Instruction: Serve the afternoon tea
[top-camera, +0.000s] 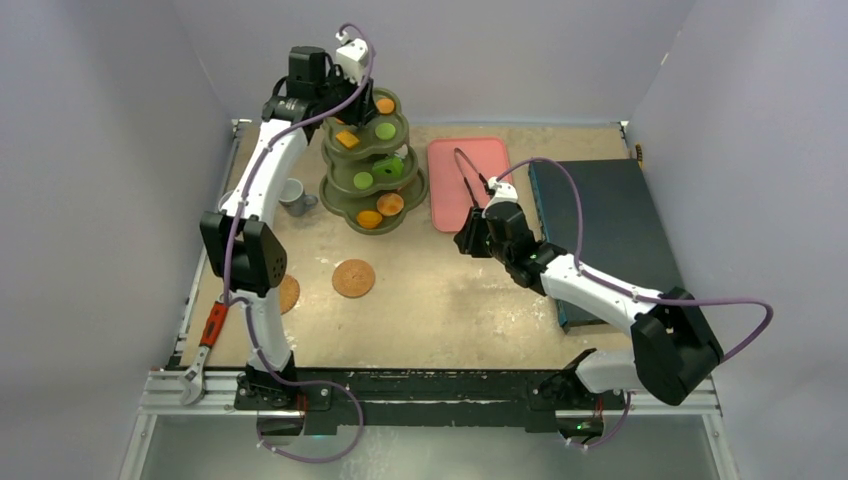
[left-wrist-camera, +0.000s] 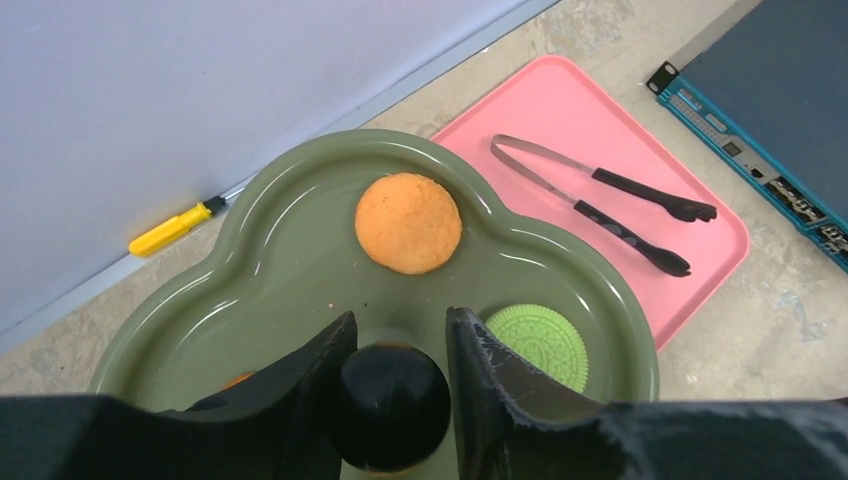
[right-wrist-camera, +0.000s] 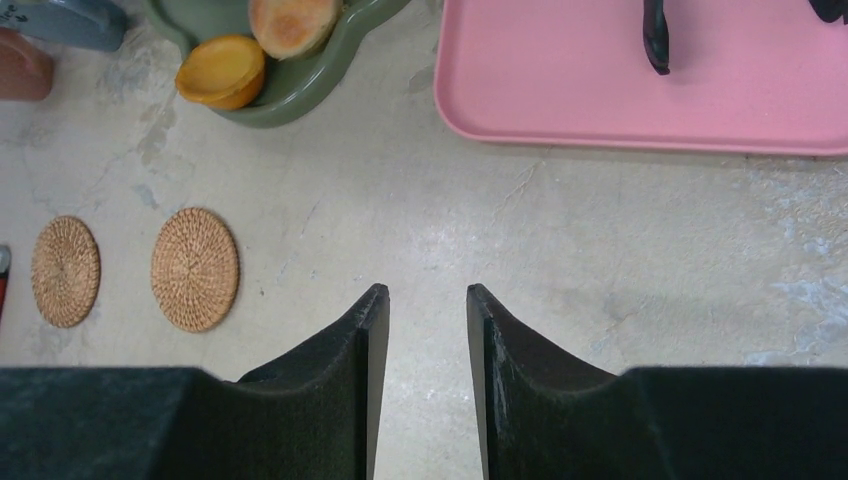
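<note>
Left gripper (left-wrist-camera: 400, 320): fingers closed against both sides of the black knob (left-wrist-camera: 390, 405) that tops the olive 3-tier stand (left-wrist-camera: 300, 170). The stand sits near the far left corner of the table. Its top tier carries a round orange pastry (left-wrist-camera: 408, 222) and a green cookie (left-wrist-camera: 536, 342). Grey-blue cup (top-camera: 294, 195) stands just beside the stand, toward the left edge. 2 woven coasters (right-wrist-camera: 195, 268) lie side by side toward the near left corner. Right gripper (right-wrist-camera: 427, 292): fingers narrowly parted, holding nothing, over the table's middle. Black tongs (left-wrist-camera: 600, 200) lie on the pink tray (top-camera: 495, 155) at the far edge
</note>
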